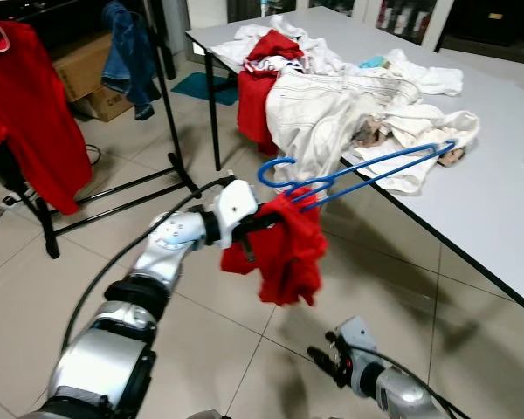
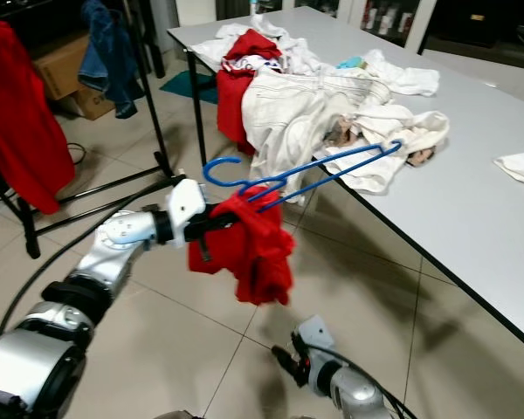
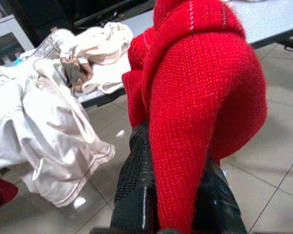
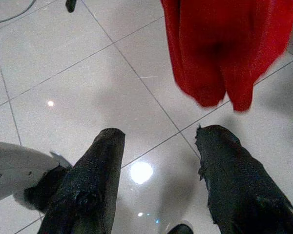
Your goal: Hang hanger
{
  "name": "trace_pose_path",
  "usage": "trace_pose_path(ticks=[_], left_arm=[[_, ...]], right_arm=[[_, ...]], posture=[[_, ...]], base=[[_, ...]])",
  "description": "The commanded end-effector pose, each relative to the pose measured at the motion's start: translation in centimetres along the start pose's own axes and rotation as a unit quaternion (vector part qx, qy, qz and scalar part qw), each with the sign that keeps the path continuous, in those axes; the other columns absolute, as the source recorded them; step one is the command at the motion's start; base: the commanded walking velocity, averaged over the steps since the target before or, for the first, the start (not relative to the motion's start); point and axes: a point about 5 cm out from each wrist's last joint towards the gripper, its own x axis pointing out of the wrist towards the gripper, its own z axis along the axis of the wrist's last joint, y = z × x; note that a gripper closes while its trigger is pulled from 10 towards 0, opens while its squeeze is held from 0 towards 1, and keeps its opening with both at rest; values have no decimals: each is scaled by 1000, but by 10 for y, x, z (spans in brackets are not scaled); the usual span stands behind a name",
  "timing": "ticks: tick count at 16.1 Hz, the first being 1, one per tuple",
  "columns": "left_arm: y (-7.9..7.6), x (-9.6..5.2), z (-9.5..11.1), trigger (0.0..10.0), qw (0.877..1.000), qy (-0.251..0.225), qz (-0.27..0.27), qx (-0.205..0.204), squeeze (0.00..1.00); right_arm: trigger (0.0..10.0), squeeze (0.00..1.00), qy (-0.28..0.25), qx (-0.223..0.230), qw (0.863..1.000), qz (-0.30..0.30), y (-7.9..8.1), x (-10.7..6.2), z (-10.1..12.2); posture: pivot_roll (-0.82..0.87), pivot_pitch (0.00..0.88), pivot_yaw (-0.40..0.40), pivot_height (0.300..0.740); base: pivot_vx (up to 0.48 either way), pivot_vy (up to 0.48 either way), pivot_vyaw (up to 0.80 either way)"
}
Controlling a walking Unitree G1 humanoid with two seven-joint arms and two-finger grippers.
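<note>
Left claw (image 1: 264,220): raised in front of the robot, fingers (image 3: 136,190) pinching a red knitted garment (image 1: 284,249) that droops from a blue hanger (image 1: 358,171). Hanger: held in the air beside the desk (image 1: 498,166) edge, hook end toward the robot's left, its far end over the white clothes (image 1: 332,109) heaped on the desk. Red garment: bunched at the hook end of the hanger, hanging above the tiled floor (image 1: 210,332). Right claw (image 4: 158,180): low, pointing at the floor, fingers spread with nothing between them. Clothes rack (image 1: 170,131): black, standing to the robot's left, carrying a red shirt (image 1: 31,105) and a denim piece (image 1: 127,52). Cardboard box (image 1: 92,74): on the floor behind the rack.
</note>
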Motion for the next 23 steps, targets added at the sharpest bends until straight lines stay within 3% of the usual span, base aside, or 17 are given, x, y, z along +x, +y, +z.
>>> trace_pose_path(ticks=[1,4,5,6,9,15,18,23], left_arm=[[9,2,11,10000,1000,-17,11,15,0],[8,4,12,10000,1000,-20,6,15,0],[8,4,12,10000,1000,-21,4,15,0],[8,4,13,10000,1000,-22,3,18,0],[12,7,23,10000,999,-39,1,32,0],[6,18,34,10000,997,-70,-10,39,0],[-4,24,32,10000,996,-80,-22,24,0],[-8,25,34,10000,995,-94,-25,19,0]], right_arm=[[10000,0,-1,8,1000,-13,-3,-1,1],[10000,0,7,4,998,-64,-14,-5,-1],[10000,51,11,4,997,-71,-16,-5,-2],[10000,208,17,3,997,-77,-17,-6,-4],[10000,173,42,23,997,-56,-11,-7,-13],[10000,145,23,24,999,-40,-7,2,0],[10000,39,21,16,997,-76,-13,0,0],[10000,35,27,14,988,-155,-28,-3,2]], posture=[[-96,0,32,740],[-107,0,38,740],[-107,0,38,740],[-107,0,38,740],[-107,0,40,740],[-109,0,46,740],[-109,0,46,740],[-108,0,45,740]], base=[[0,0,0],[0,0,0],[0,0,0],[0,0,0],[0,0,0],[0,0,0],[0,0,0],[0,0,0]])
